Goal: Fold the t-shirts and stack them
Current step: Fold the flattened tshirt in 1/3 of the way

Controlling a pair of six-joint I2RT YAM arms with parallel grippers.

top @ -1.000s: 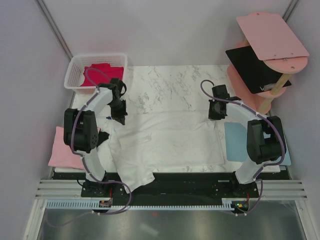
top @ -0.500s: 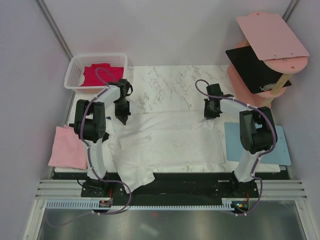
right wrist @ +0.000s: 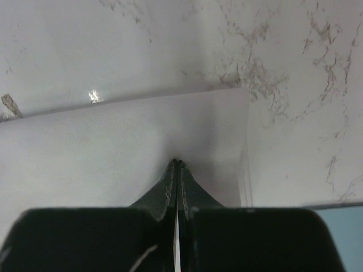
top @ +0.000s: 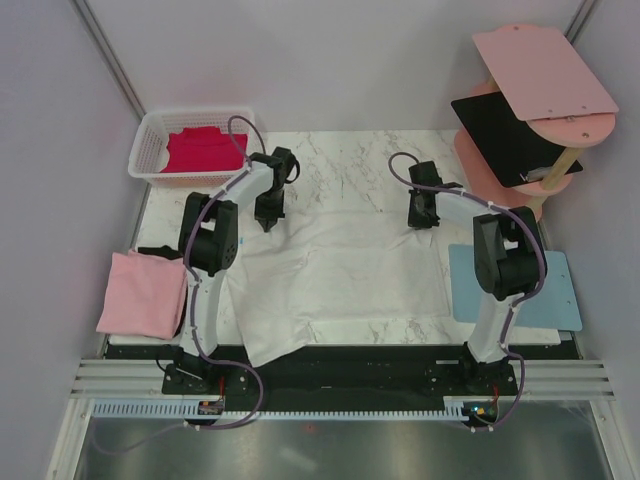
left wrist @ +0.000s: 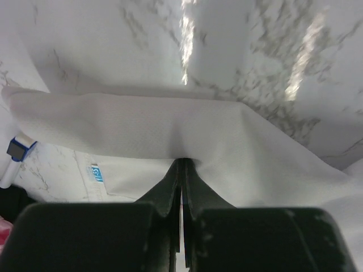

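Observation:
The large white t-shirt point(top: 340, 270) lies spread across the marble table, with one corner hanging over the near edge. My left gripper point(top: 266, 222) is shut on its far-left edge, and the cloth point(left wrist: 170, 127) bunches at the fingertips point(left wrist: 181, 161). My right gripper point(top: 422, 220) is shut on the far-right edge point(right wrist: 113, 147), pinching it at the tips point(right wrist: 177, 163). A light pink t-shirt point(top: 145, 295) lies folded at the table's left edge, with a dark strip of cloth point(top: 160, 251) just behind it. The magenta-red t-shirt point(top: 205, 150) sits in a white basket point(top: 148, 140).
A light-blue mat point(top: 535, 290) lies at the right, under the right arm. A pink shelf unit point(top: 545, 70) stands at the back right, with a flat black piece point(top: 505, 135) on its middle board. Bare marble lies beyond the shirt's far edge.
Both grippers have moved toward the far side of the table, the left one also rightward. They drew the white shirt's far edge with them, and it now lies flatter.

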